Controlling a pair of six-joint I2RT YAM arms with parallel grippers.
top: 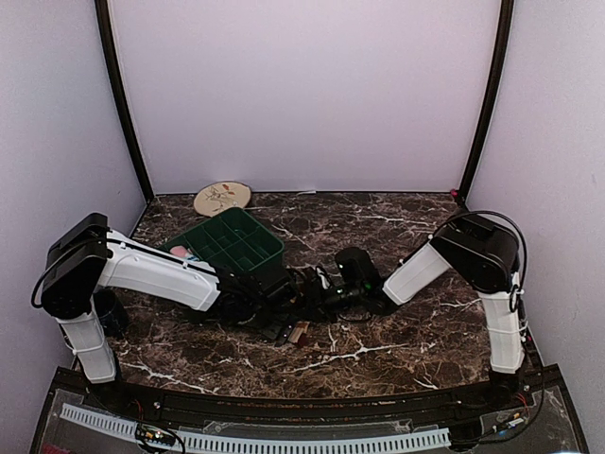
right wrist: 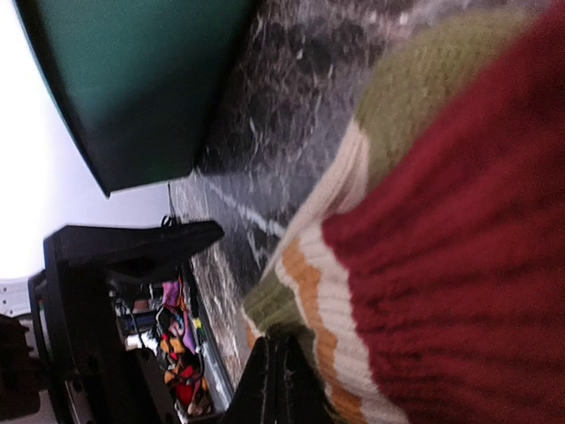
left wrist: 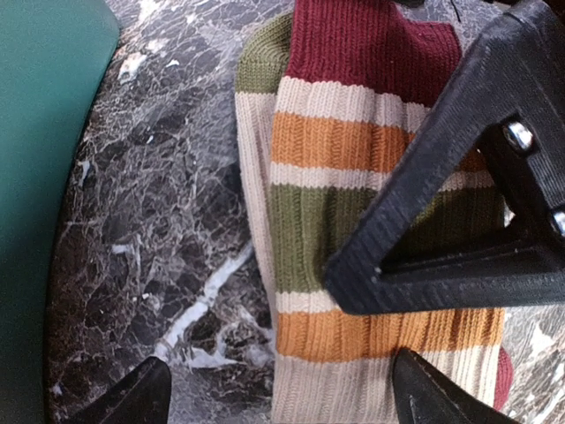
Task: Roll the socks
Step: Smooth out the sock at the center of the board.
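Note:
A striped sock (left wrist: 318, 203) with dark red, cream, orange and olive bands lies on the marble table; in the top view only a small bit of it (top: 301, 332) shows between the two arms. My left gripper (left wrist: 282, 402) hovers open over its cream end, one fingertip over the sock and the other off its left side. My right gripper (right wrist: 284, 353) is shut, its tips against the sock's (right wrist: 441, 221) olive band, and one of its black fingers (left wrist: 441, 221) lies across the sock. A pink piece (top: 180, 253), possibly the pink sock, sits in the green tray.
A green compartment tray (top: 269, 248) stands just left of the sock, and its edge is close in both wrist views (left wrist: 35, 177) (right wrist: 132, 79). A round patterned plate (top: 222, 197) lies at the back wall. Purple walls enclose the table.

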